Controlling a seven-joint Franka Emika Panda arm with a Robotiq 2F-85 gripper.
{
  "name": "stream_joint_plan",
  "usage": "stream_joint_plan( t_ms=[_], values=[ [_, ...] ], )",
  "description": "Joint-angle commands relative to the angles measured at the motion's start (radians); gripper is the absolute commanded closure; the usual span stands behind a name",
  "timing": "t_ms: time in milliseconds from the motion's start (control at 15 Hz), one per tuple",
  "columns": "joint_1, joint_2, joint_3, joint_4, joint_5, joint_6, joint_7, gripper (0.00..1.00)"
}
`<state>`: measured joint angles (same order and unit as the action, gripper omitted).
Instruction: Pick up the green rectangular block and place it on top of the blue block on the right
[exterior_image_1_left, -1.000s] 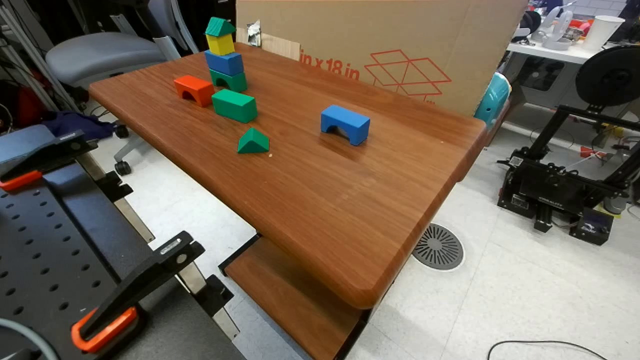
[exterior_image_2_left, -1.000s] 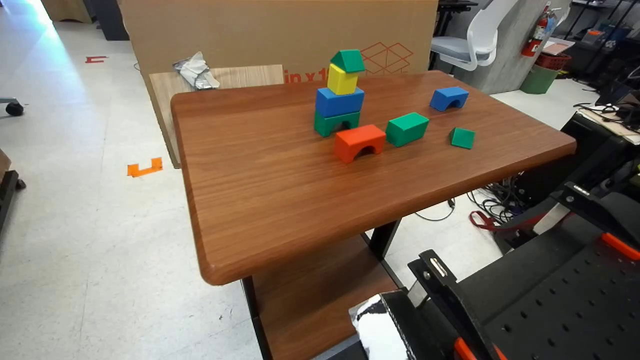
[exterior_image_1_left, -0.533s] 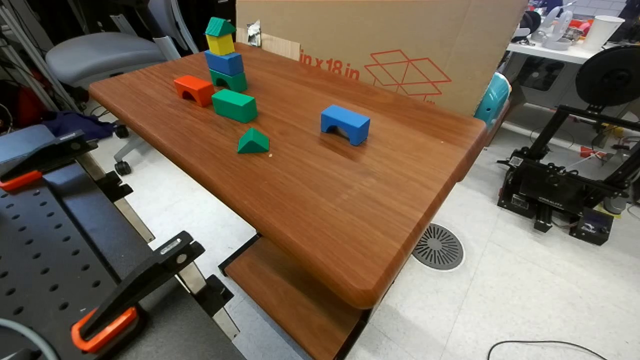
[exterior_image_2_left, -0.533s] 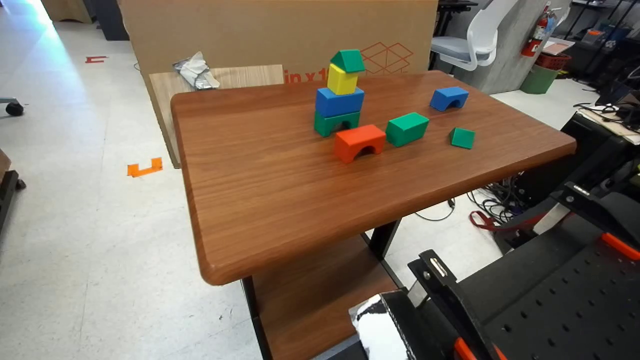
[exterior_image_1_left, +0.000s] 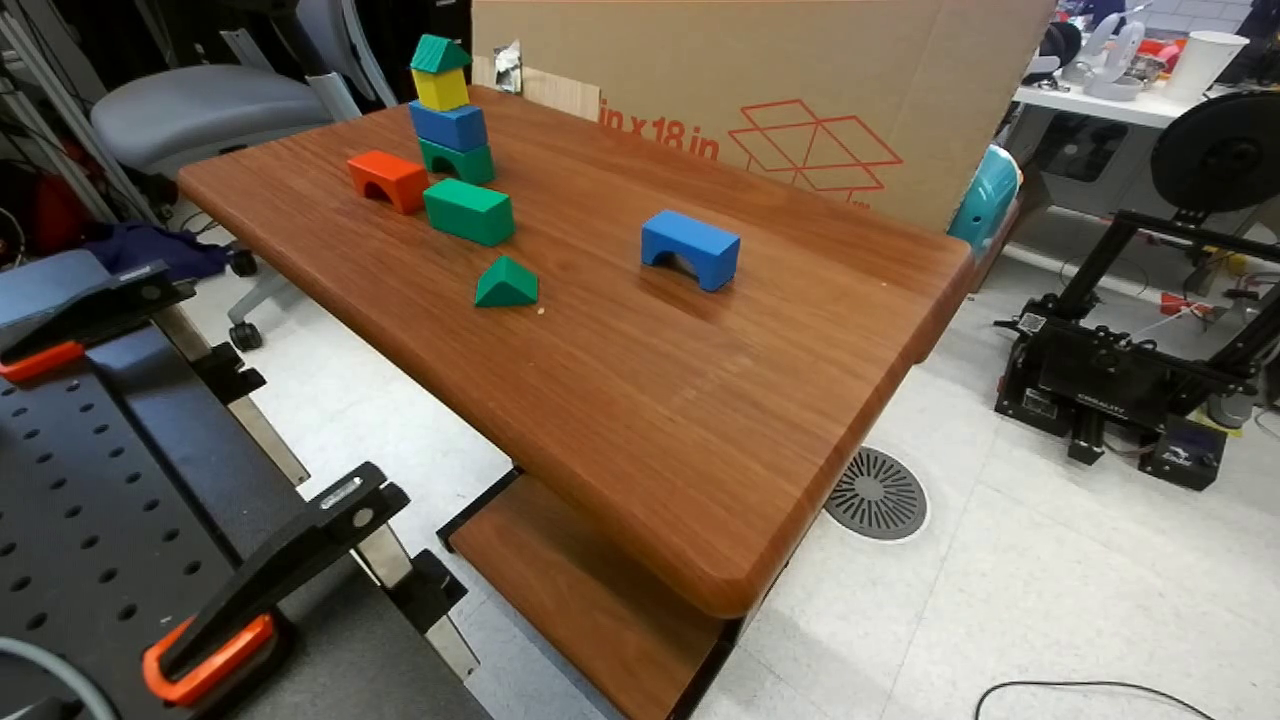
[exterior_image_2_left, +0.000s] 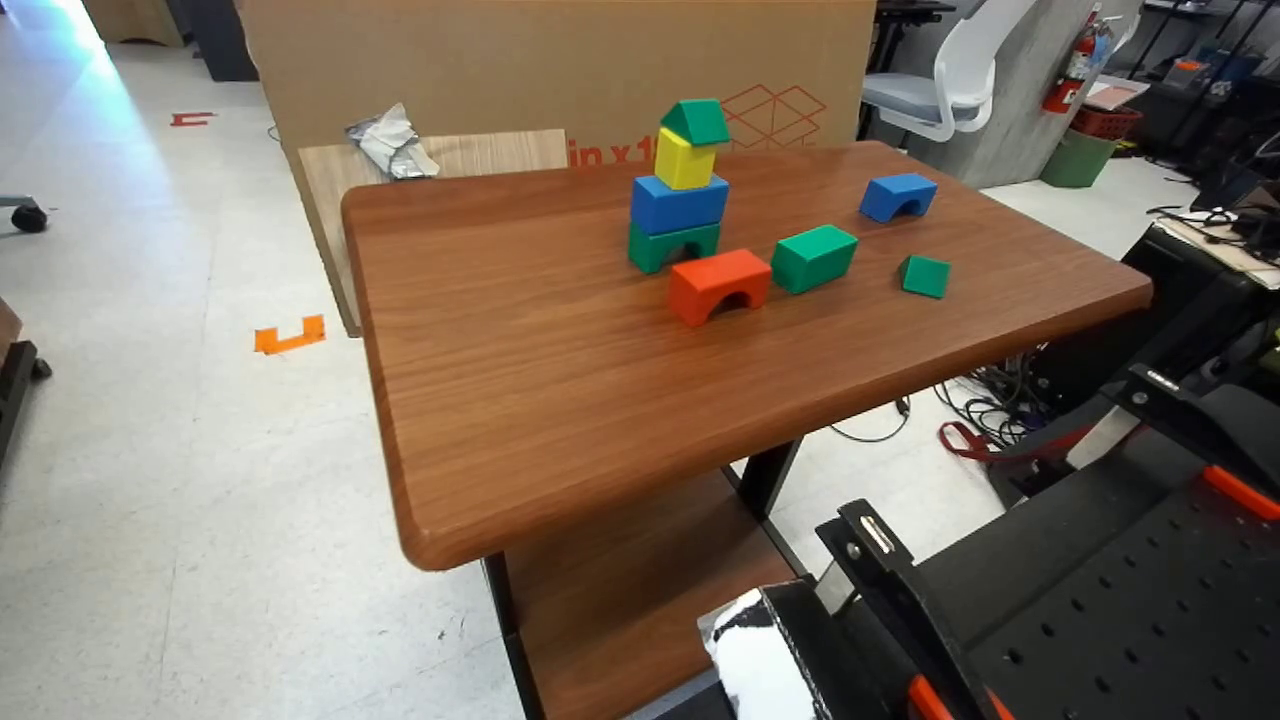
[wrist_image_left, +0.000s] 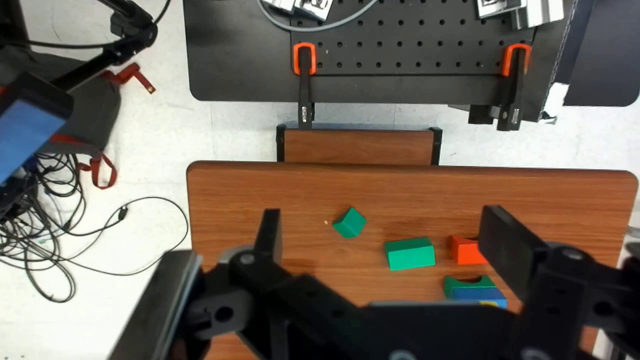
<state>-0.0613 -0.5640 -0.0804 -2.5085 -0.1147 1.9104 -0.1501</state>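
In the wrist view the black two-jawed gripper (wrist_image_left: 385, 230) is held wide, its jaws spread well apart with nothing gripped; between them in that view the solid green rectangular block (wrist_image_left: 410, 255) is seen, resting on the brown wood-grained table (wrist_image_left: 300, 185) below. Beside it, with a narrow strip of tabletop left between, an orange-red arch-shaped block (wrist_image_left: 467, 252) is partly covered by the gripper; on the opposite side a small green triangular block (wrist_image_left: 350, 222) is set. In both exterior views a tower is shown near the rectangular block; a green arch-shaped block (exterior_image_2_left: 650, 247) is topped by a blue rectangular block (exterior_image_2_left: 680, 207), then by a yellow block (exterior_image_2_left: 684, 160), then by a green roof-shaped block (exterior_image_2_left: 697, 122); well apart from the tower, to its right in both exterior views, a blue arch-shaped block (exterior_image_1_left: 690, 240) is placed on the table, opening downward; behind the table a brown cardboard box with red print (exterior_image_1_left: 760, 60) is stood.
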Motion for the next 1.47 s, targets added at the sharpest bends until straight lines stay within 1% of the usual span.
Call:
stream_joint_plan(
  t_ms=[0, 333, 733, 933, 1200, 1400],
  values=[
    [0.019, 0.121, 0.012, -0.018, -0.01, 0.15, 0.0, 0.0],
    [0.04, 0.302, 0.011, -0.019, 0.021, 0.335, -0.017, 0.0],
    [0.054, 0.497, 0.028, 0.005, 0.027, 0.497, -0.03, 0.0],
    [0.055, 0.582, 0.044, 0.032, 0.03, 0.549, -0.03, 0.0],
    [0.053, 0.708, 0.067, 0.107, 0.06, 0.56, -0.029, 0.0],
    [0.053, 0.778, 0.079, 0.156, 0.055, 0.57, -0.008, 0.0]
  ],
)
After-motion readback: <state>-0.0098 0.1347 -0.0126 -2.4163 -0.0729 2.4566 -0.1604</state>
